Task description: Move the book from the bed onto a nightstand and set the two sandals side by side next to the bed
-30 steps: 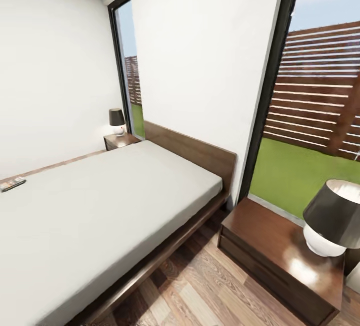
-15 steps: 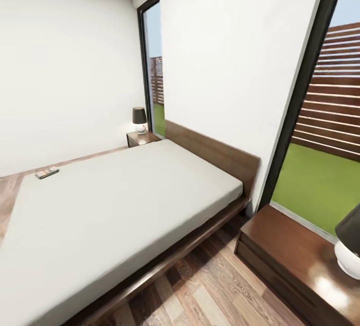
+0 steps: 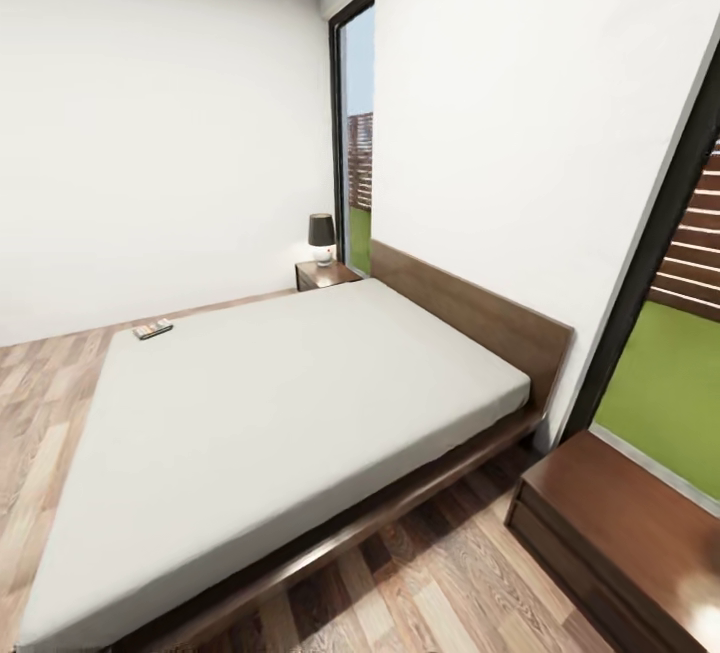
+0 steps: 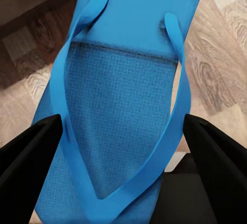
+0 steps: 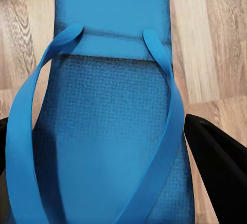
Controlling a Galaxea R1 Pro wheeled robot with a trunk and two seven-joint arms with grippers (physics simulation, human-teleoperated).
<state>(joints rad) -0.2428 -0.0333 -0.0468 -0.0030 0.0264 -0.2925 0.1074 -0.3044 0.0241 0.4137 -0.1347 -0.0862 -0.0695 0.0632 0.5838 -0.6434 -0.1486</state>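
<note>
The left jaws [image 4: 121, 136] are gripping one blue sandal [image 4: 121, 95], and the right jaws [image 5: 103, 131] are gripping the other sandal [image 5: 110, 105], both over the wood floor [image 5: 216, 44]. The book [image 3: 153, 329] is lying on the bed [image 3: 290, 403] at ten o'clock, nightstands [image 3: 325, 275] at one and four o'clock [image 3: 620, 523].

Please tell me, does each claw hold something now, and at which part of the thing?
Each claw appears to hold one blue sandal. The left claw grips its sandal across the sides, at the strap end. The right claw grips its sandal likewise.
</note>
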